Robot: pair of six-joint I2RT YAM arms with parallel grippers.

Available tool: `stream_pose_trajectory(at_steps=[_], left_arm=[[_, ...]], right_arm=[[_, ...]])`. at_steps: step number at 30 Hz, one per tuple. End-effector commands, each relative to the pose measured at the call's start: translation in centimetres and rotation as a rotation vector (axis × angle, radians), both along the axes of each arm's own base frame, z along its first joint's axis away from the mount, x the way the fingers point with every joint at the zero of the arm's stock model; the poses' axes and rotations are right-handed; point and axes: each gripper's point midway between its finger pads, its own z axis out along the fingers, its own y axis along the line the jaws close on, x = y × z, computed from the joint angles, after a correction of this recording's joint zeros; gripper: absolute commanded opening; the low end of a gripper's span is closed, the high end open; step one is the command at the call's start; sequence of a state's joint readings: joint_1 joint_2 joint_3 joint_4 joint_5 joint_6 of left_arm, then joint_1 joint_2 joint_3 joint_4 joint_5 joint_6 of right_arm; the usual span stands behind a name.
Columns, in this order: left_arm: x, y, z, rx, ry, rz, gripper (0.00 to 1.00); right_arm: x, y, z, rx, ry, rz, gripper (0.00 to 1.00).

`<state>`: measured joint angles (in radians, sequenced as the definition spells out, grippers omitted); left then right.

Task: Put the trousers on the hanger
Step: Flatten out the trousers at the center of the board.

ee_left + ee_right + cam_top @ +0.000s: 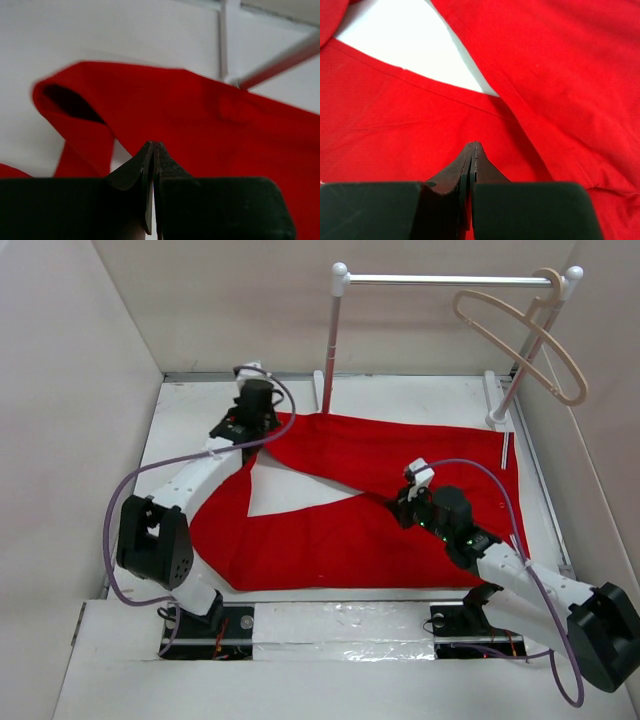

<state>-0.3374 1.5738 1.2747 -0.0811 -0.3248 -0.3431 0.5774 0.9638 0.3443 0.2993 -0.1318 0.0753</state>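
Top external view: trousers (370, 500) lie flat on the worktop (190, 420), legs spread in a V opening to the left. Up top the hanger (520, 335) hangs tilted on the right end of the rail (450, 280), well apart from the cloth. At the far leg's cuff, the left pincer (250, 373) is pressed together; left wrist view shows the open cuff just beyond its tips. Where the legs meet, the right pincer (418, 476) is over the cloth, also pressed together; can't tell if it touches.
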Motion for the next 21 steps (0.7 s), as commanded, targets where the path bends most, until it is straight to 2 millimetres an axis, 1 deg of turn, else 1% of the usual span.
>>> stream_pose_trajectory(at_steps=[1,2,3,4,5,6,7,8,9,10,11,12,13,14,15,17,18,19,20,21], left_arm=[[-4.0,-0.9,-1.7,0.058,0.080,0.045,0.00],[-5.3,-1.1,-3.2,0.053,0.099,0.056,0.00],[-5.9,-1.3,-3.1,0.045,0.085,0.056,0.00],[-6.2,-1.3,-4.0,0.037,0.097,0.058,0.10],[-6.8,-1.0,-5.7,0.038,0.130,0.072,0.20],[-6.9,-0.5,-7.0,0.066,0.159,0.097,0.28],[-7.0,-0.3,-7.9,0.085,0.181,0.111,0.39],[-7.1,-0.2,-8.5,0.110,0.198,0.120,0.42],[-7.0,0.1,-9.7,0.143,0.221,0.136,0.42],[-6.8,0.8,-9.8,0.178,0.211,0.170,0.44],[-6.4,1.0,-9.8,0.189,0.206,0.184,0.44],[-6.2,1.4,-10.5,0.219,0.217,0.206,0.44],[-6.0,1.6,-10.5,0.236,0.214,0.220,0.44],[-5.6,1.9,-10.3,0.252,0.207,0.242,0.44],[-5.4,2.5,-10.5,0.287,0.202,0.277,0.44],[-4.8,2.9,-10.3,0.323,0.186,0.295,0.44],[-4.6,2.9,-11.2,0.347,0.202,0.292,0.43],[-4.1,4.2,-11.5,0.361,0.215,0.325,0.41],[-3.6,4.5,-11.4,0.365,0.221,0.337,0.37],[-3.3,4.9,-12.3,0.385,0.245,0.338,0.31]], right_arm=[[0.2,0.3,2.8,0.050,-0.084,0.000,0.01],[0.2,0.2,3.0,0.054,-0.092,-0.004,0.02],[0.2,0.2,3.4,0.065,-0.102,-0.003,0.03],[0.1,0.2,3.5,0.067,-0.104,-0.001,0.05],[0.0,0.3,3.6,0.068,-0.106,0.009,0.06],[-0.1,0.3,3.6,0.066,-0.103,0.011,0.07],[0.0,0.3,3.5,0.067,-0.102,0.010,0.11],[-0.1,0.5,3.6,0.071,-0.101,0.017,0.12],[-0.1,0.6,3.6,0.069,-0.099,0.022,0.14],[-0.2,0.7,3.6,0.069,-0.098,0.033,0.20],[-0.3,0.9,3.7,0.070,-0.097,0.047,0.22],[-0.3,0.9,3.8,0.070,-0.099,0.049,0.24],[-0.4,0.9,3.7,0.069,-0.099,0.049,0.29],[-0.3,0.9,3.6,0.067,-0.098,0.048,0.30],[-0.3,0.9,3.7,0.067,-0.100,0.050,0.31],[-0.6,1.2,3.7,0.067,-0.097,0.067,0.32],[-0.6,1.2,3.7,0.066,-0.096,0.065,0.33],[-0.6,1.2,3.7,0.065,-0.096,0.062,0.33],[-0.5,1.0,3.6,0.061,-0.098,0.052,0.33],[-0.4,1.0,3.6,0.060,-0.098,0.051,0.33]])
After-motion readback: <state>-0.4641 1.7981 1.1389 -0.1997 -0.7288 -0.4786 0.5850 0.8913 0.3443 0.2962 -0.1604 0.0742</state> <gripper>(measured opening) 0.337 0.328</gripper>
